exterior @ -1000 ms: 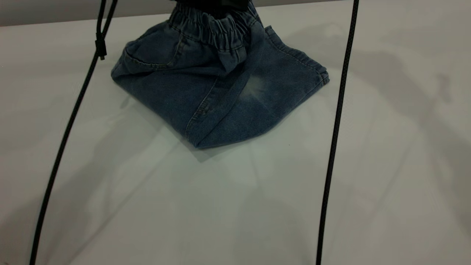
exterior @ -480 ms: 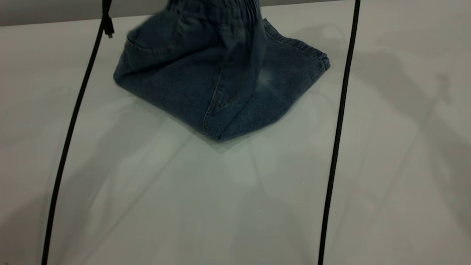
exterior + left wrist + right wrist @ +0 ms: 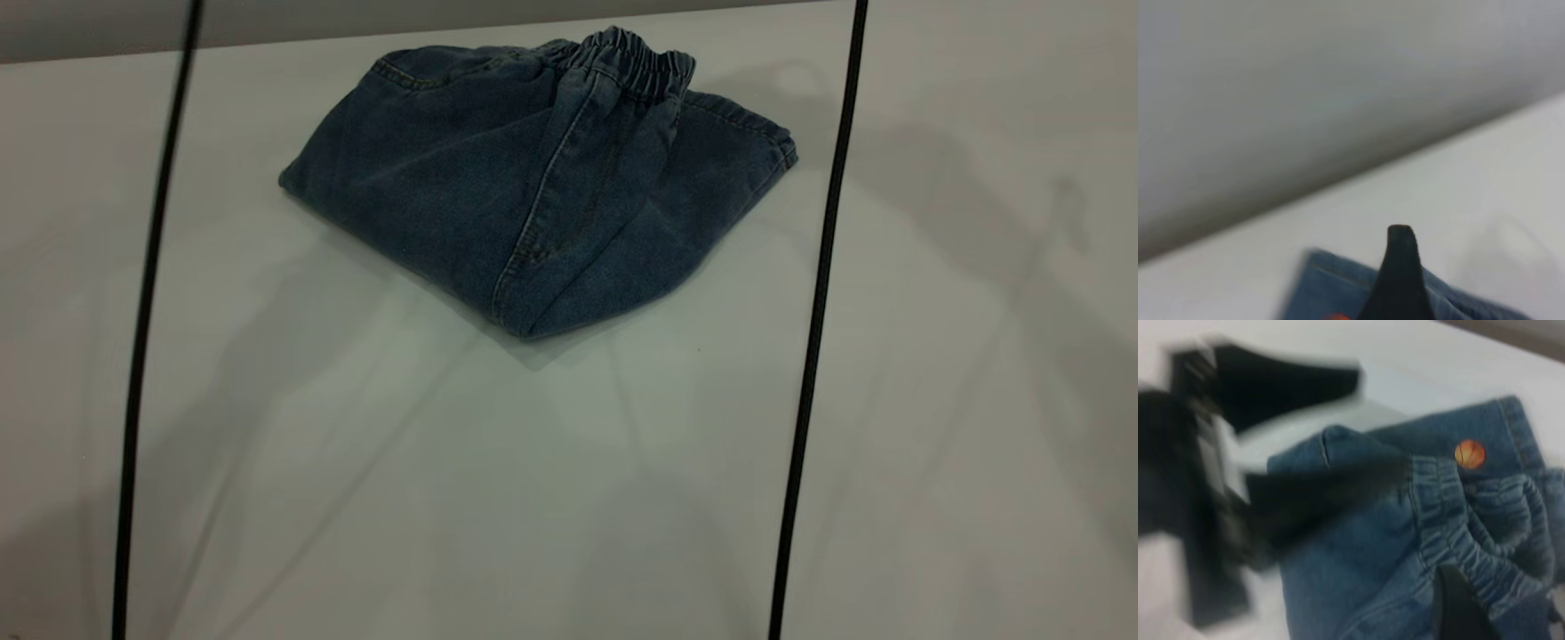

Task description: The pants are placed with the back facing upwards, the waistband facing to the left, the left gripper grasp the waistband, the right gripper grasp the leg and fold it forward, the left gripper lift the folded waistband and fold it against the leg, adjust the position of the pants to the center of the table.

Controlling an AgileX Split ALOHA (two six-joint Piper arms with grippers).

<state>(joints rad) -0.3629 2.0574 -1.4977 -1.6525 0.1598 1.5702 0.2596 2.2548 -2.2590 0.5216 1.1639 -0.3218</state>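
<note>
Exterior view: the pants (image 3: 533,187) lie folded at the far middle of the table (image 3: 569,498), waistband (image 3: 636,67) on top at the far edge, no claw in sight. Left wrist view: one left gripper (image 3: 1399,280) finger over denim, spread cannot be told. Right wrist view: a blurred claw (image 3: 1281,433) gapes apart above the pants, touching nothing; right gripper (image 3: 1458,603) spread undeterminable

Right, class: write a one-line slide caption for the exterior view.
Folded denim pants lie on the white table, waistband on top, between two hanging black cables.
</note>
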